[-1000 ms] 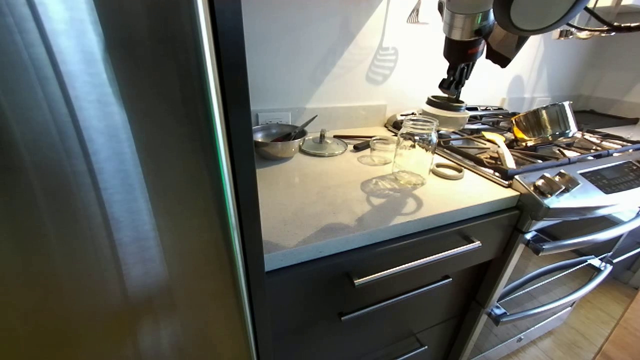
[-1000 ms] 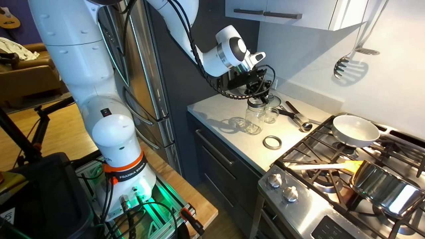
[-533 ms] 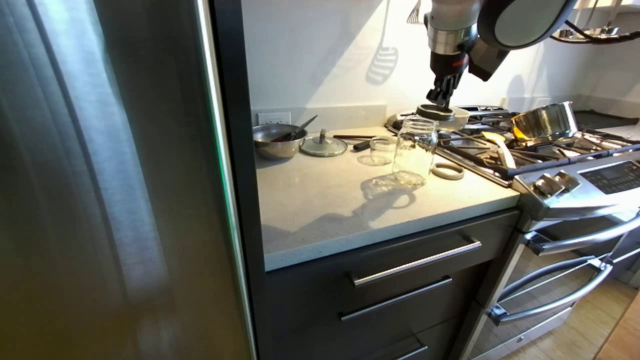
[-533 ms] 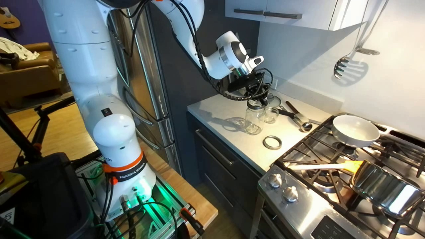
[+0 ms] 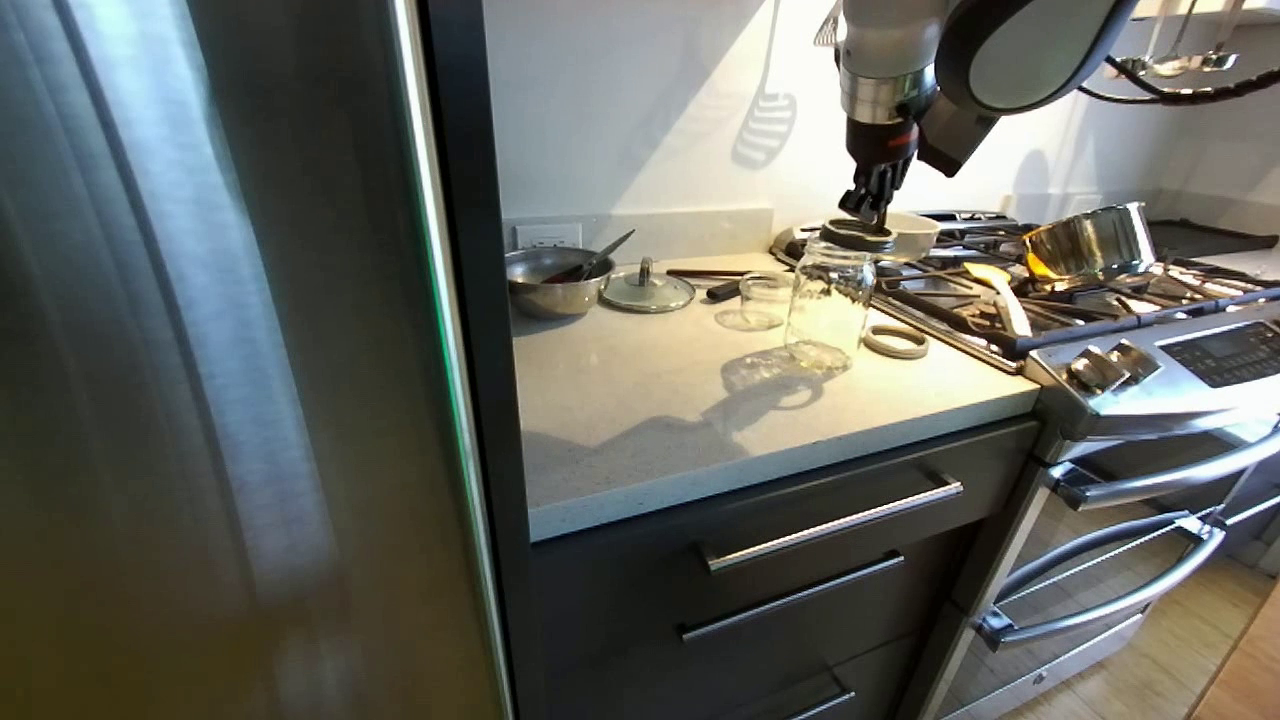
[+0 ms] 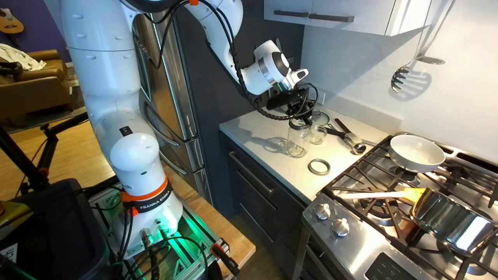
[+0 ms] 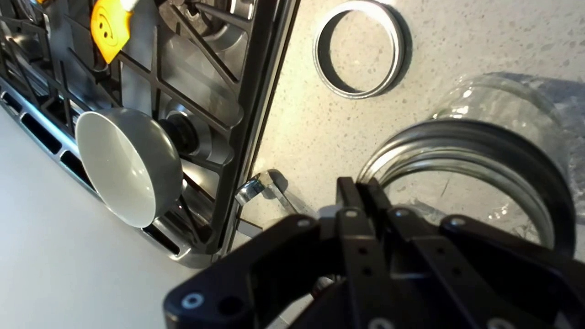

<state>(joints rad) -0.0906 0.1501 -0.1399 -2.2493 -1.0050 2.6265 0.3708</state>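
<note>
My gripper (image 7: 362, 183) is shut on the near edge of a dark metal ring (image 7: 544, 169), pinching its rim between the fingertips. The ring is open in the middle, and glass shows through it. In both exterior views the ring (image 5: 852, 238) (image 6: 297, 125) is at the mouth of a tall clear glass jar (image 5: 826, 310) (image 6: 298, 140), nearly level. I cannot tell whether ring and jar touch. The jar stands upright on the counter and shows below the ring in the wrist view (image 7: 498, 96). A second, grey ring (image 5: 896, 353) (image 7: 396, 45) lies flat beside the jar.
A small glass cup (image 5: 765, 300), a glass lid (image 5: 648, 292) and a metal bowl (image 5: 560, 298) stand behind the jar. Utensils (image 6: 352, 142) lie near them. The stove holds a white bowl (image 6: 416, 153), a tilted saucepan (image 6: 453, 223) and a yellow-tipped spatula (image 6: 373, 195). A fridge (image 5: 250, 350) borders the counter.
My gripper has come down with the dark ring, moving left in an exterior view, from behind and above the jar to its mouth. The jar and other objects have not moved.
</note>
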